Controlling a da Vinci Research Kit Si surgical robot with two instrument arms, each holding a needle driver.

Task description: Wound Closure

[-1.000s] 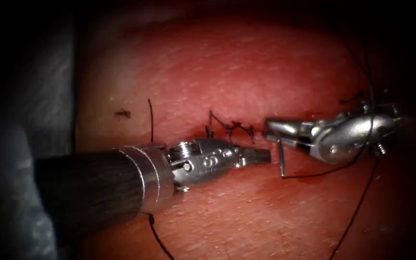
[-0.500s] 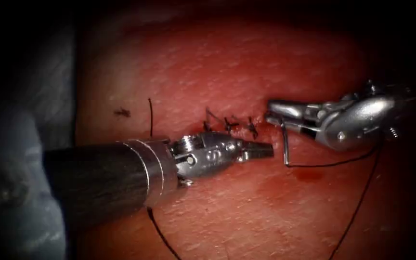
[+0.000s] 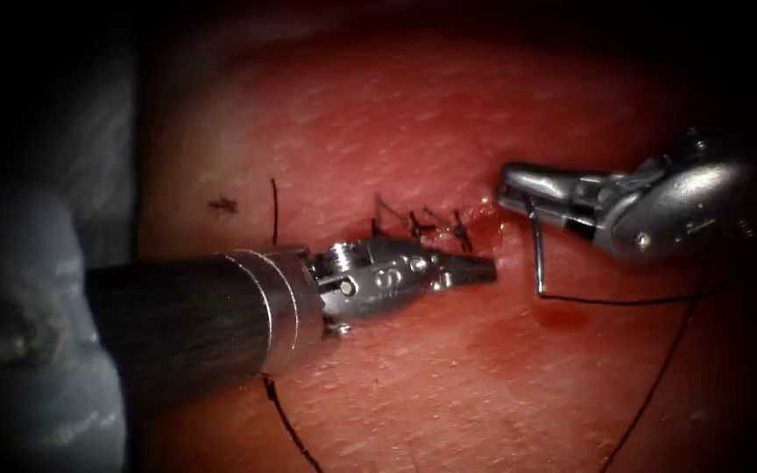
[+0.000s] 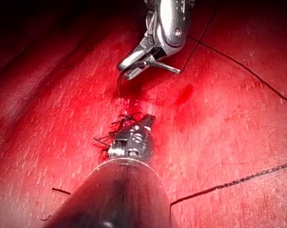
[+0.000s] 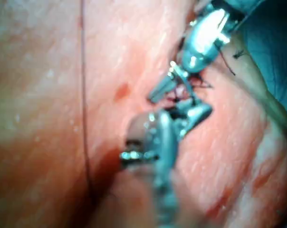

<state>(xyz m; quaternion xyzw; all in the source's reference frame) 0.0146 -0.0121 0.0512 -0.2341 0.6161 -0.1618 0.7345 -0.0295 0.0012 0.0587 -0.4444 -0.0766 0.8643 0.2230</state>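
Observation:
My right tool [image 3: 512, 182] is shut on the curved needle [image 3: 536, 254], part-way along its curve, just right of the cut's right end. The needle's tail hangs down over the tissue [image 3: 449, 114], and the thread [image 3: 624, 301] runs from it to the right, then down. In the left wrist view the needle [image 4: 129, 71] arcs from the right tool [image 4: 134, 64] toward the tissue by the cut; I cannot tell whether its tip is in. My left tool [image 3: 482, 271] lies shut just below the stitches [image 3: 418, 226], with nothing seen in it.
Cut ends of thread [image 3: 275, 210] stand on the tissue left of the cut. A patch of red fluid [image 3: 558, 315] lies under the needle's tail. More thread [image 3: 286, 420] trails out below the left shaft. Grey cloth [image 3: 45, 263] borders the tissue on the left.
The right tool has moved up and to the right with the needle, away from the left tool's tip. The thread that lay over its wrist has slipped off. The left tool barely moved.

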